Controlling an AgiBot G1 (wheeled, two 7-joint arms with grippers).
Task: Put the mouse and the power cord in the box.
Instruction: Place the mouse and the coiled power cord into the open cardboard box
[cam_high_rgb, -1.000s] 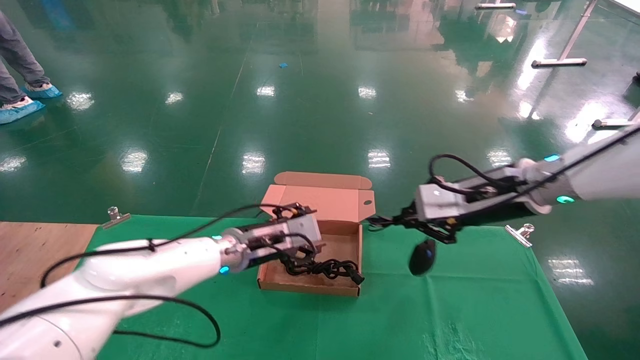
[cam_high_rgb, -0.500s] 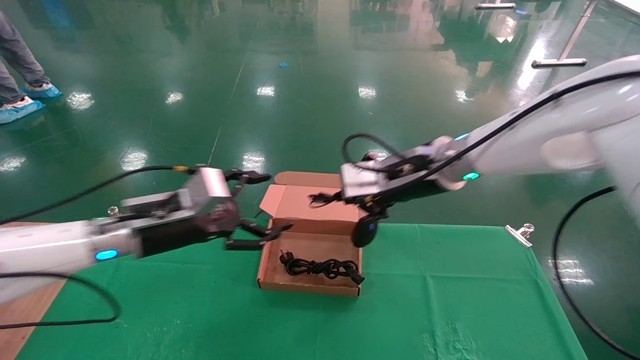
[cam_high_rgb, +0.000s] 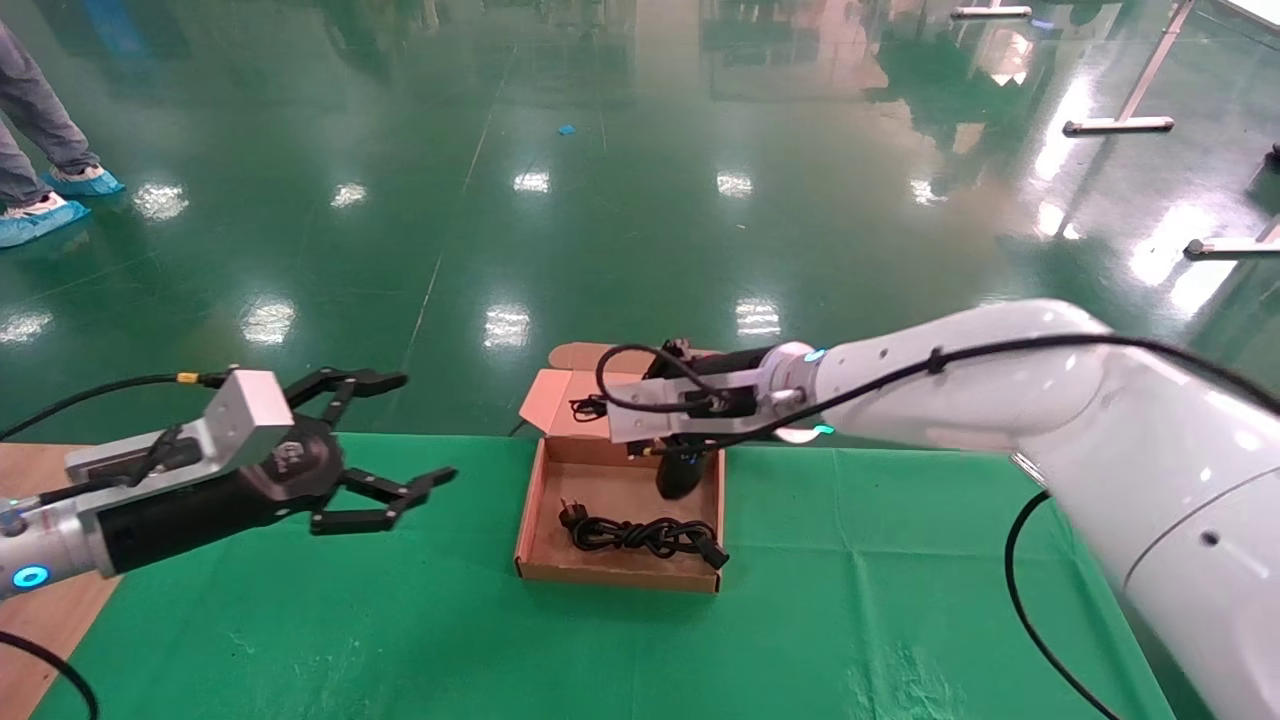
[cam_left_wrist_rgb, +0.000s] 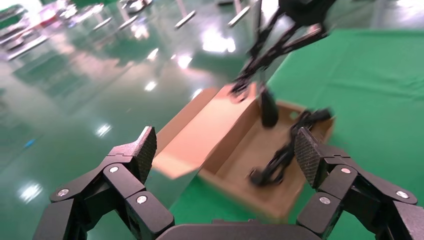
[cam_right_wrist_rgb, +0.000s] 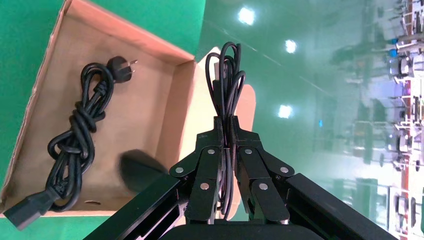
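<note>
1. The right arm is reaching in from the right, stretched almost level across the green cloth (cam_high_rgb: 900, 600), with its wrist over the far part of the box (cam_high_rgb: 534, 520).
2. The right gripper (cam_right_wrist_rgb: 228, 134) is clamping its fingers tight on the thin bundled cable of the mouse (cam_high_rgb: 680, 472), and the cable loops are sticking out beyond the fingertips (cam_right_wrist_rgb: 223, 124).
3. The mouse is hanging below that gripper on its cable, inside the outline of the box near its far right corner; whether it is touching the box floor cannot be told.
4. The power cord (cam_high_rgb: 640, 535) is lying coiled on the floor of the box, along the near side, with one plug toward the left and the chunkier end by the near right corner.
5. The box is sitting open on the cloth, its lid (cam_high_rgb: 565, 395) standing up at the far side.
6. The left arm is extending from the left, held above the cloth's left part, well apart from the box.
7. The left gripper (cam_high_rgb: 395, 440) is pointing toward the box with its fingers (cam_left_wrist_rgb: 142, 150) spread wide and gripping nothing.
</note>
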